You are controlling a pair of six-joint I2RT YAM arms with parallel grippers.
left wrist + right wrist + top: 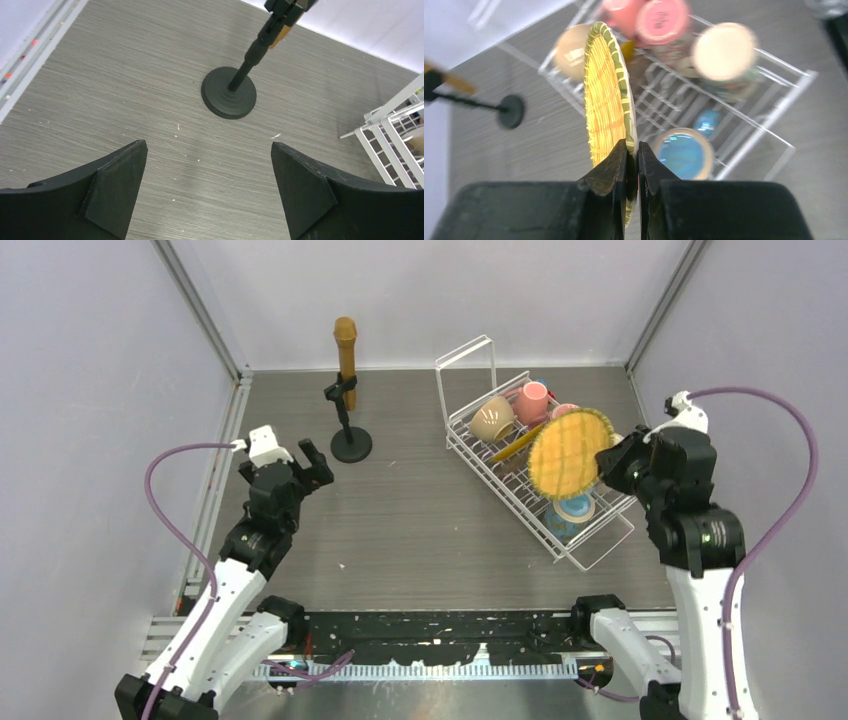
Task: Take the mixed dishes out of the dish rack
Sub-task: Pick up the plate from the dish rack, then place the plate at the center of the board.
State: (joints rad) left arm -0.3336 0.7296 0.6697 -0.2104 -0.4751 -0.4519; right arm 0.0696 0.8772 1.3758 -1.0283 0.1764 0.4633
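Note:
The white wire dish rack (505, 488) lies at the right of the table. My right gripper (604, 462) is shut on the rim of a yellow-orange patterned plate (567, 453) and holds it on edge above the rack. The right wrist view shows the plate (606, 95) pinched between the fingers (632, 147). Below it in the rack (774, 131) are pink mugs (667, 20), a cream mug (724, 50), a beige mug (569, 50) and a blue-lined cup (684, 152). My left gripper (318, 465) hangs open and empty over bare table at the left (209, 150).
A brown microphone (345, 355) stands on a black stand with a round base (351, 445), just beyond my left gripper (229, 93). The rack's corner (395, 142) shows at the right of the left wrist view. Grey walls enclose the table on three sides.

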